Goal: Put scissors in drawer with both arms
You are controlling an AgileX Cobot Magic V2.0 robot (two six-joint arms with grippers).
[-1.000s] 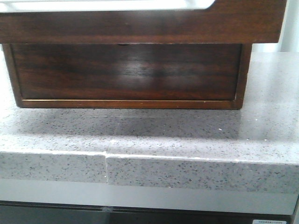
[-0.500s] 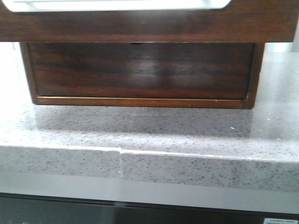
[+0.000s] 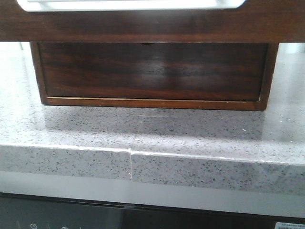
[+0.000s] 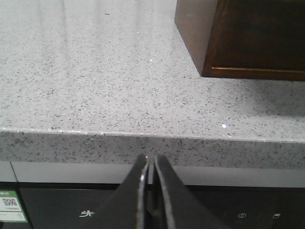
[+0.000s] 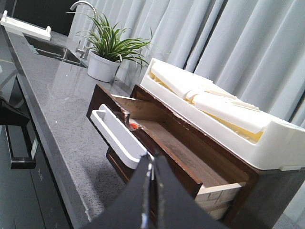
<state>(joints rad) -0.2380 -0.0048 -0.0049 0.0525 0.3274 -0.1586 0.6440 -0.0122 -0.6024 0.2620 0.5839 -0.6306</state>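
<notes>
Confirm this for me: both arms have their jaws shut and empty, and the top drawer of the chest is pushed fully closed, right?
Not quite. The drawer is pulled out of the chest, as the right wrist view shows. The rest holds: the left gripper and right gripper are shut, holding nothing.

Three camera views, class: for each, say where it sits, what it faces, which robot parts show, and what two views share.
Front: low, facing the wooden chest on the counter; no robot parts.
Left wrist: at the counter edge, shut left gripper showing.
Right wrist: high beside the chest, over the open drawer; shut right gripper showing.
Shared: chest and counter.
</notes>
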